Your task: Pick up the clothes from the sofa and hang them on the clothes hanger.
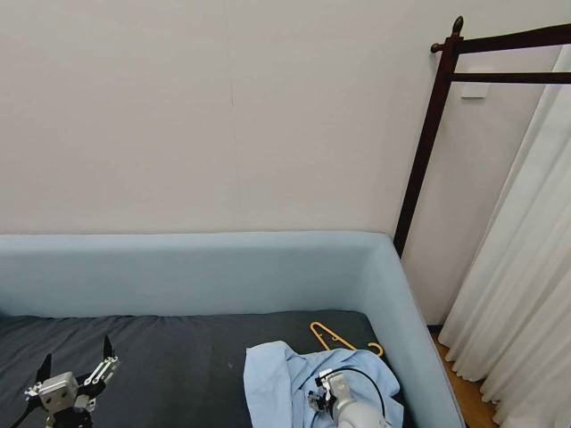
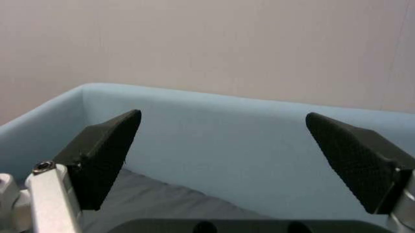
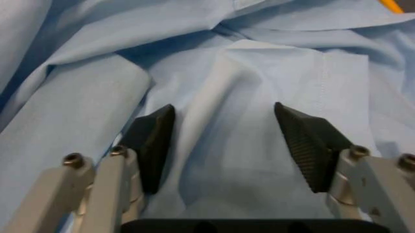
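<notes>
While partly open and empty, the right end effector (image 3: 222,110) hung over the shirt (image 3: 272,63). The left end effector (image 2: 222,116) gaped above the sofa (image 1: 178,267).

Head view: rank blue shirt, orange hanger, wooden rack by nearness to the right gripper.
1. Blue shirt, directly under the right gripper.
2. Orange hanger, just behind the shirt.
3. Wooden rack, standing far off at the right.

wall (image 1: 223,116): plain, pale | curtain (image 1: 526,294): white, hanging at right | floor (image 1: 466,390): wood, beneath curtain
</notes>
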